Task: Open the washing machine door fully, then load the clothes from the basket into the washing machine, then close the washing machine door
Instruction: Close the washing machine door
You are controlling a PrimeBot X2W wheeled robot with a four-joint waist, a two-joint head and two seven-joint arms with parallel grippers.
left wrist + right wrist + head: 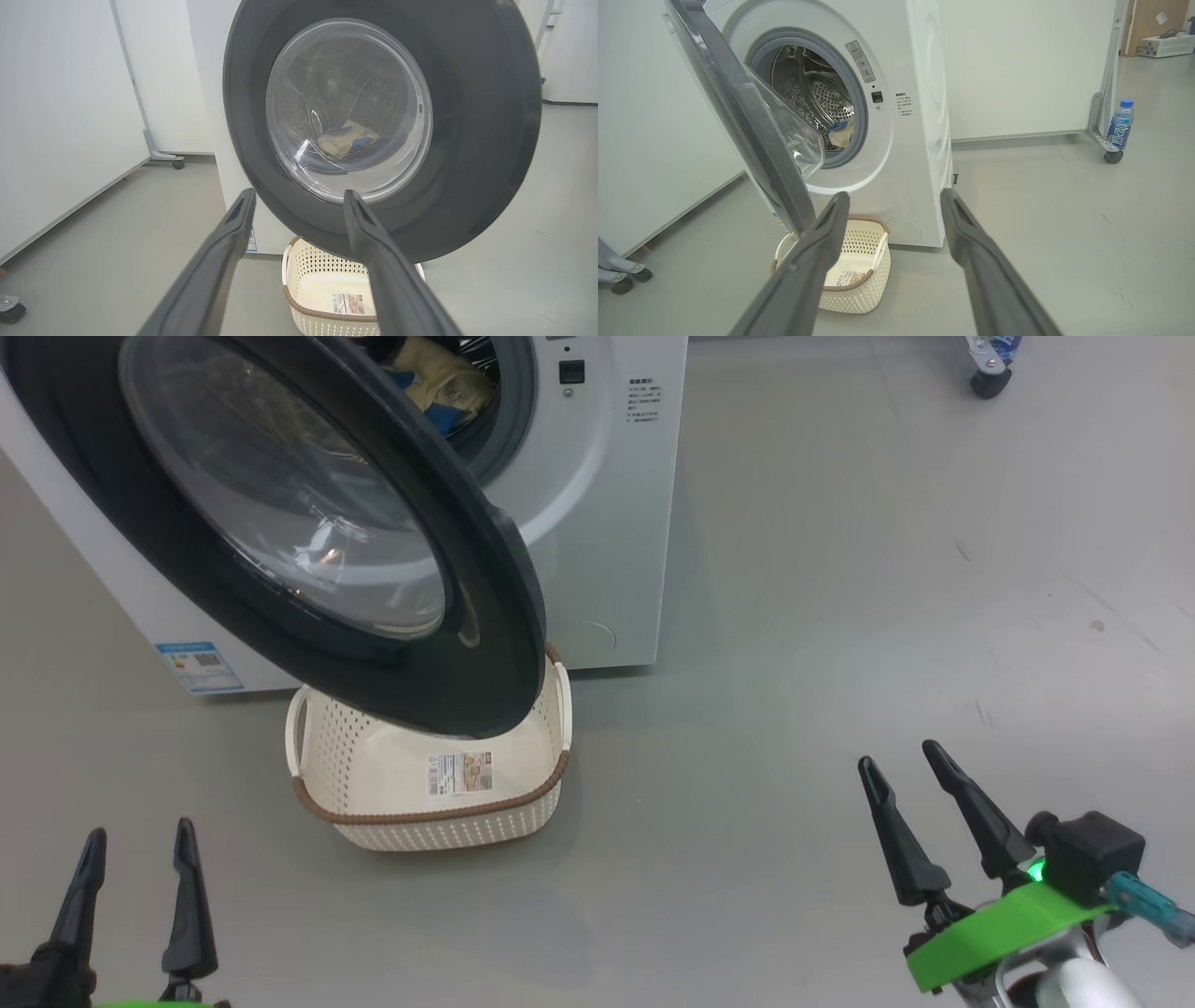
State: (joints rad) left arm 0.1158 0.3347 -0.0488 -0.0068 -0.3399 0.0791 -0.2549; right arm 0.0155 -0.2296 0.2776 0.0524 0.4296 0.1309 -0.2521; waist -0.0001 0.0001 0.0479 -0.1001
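white washing machine [597,523] at 12 o'clock of the head view, standing on the grey floor [840,616]. door [495,644] with black rim and clear glass bowl swung out from its 9 o'clock side, well apart from the round opening, lower edge in front of the basket's far part. cream-white basket [439,826] with brown rim band upright on the floor at 6 o'clock of the machine, just beside its front. left gripper [138,831] at 8 o'clock of the head view, fingers spread wide with nothing between them, aimed at the door glass in the left wrist view, apart from it. right gripper [896,754] at 4 o'clock, fingers likewise spread, pinching nothing, well apart from machine and basket. clothes [439,383], cream-yellow with blue trim, lying inside the steel drum [826,100] at 12 o'clock of the head view; seen too through the door glass in the left wrist view. plastic bottle [1119,123] with blue cap standing on the floor at 3 o'clock of the right wrist view. blue label [199,666] low on the machine's front at 9 o'clock; sticker [459,773] flat on the basket's base.
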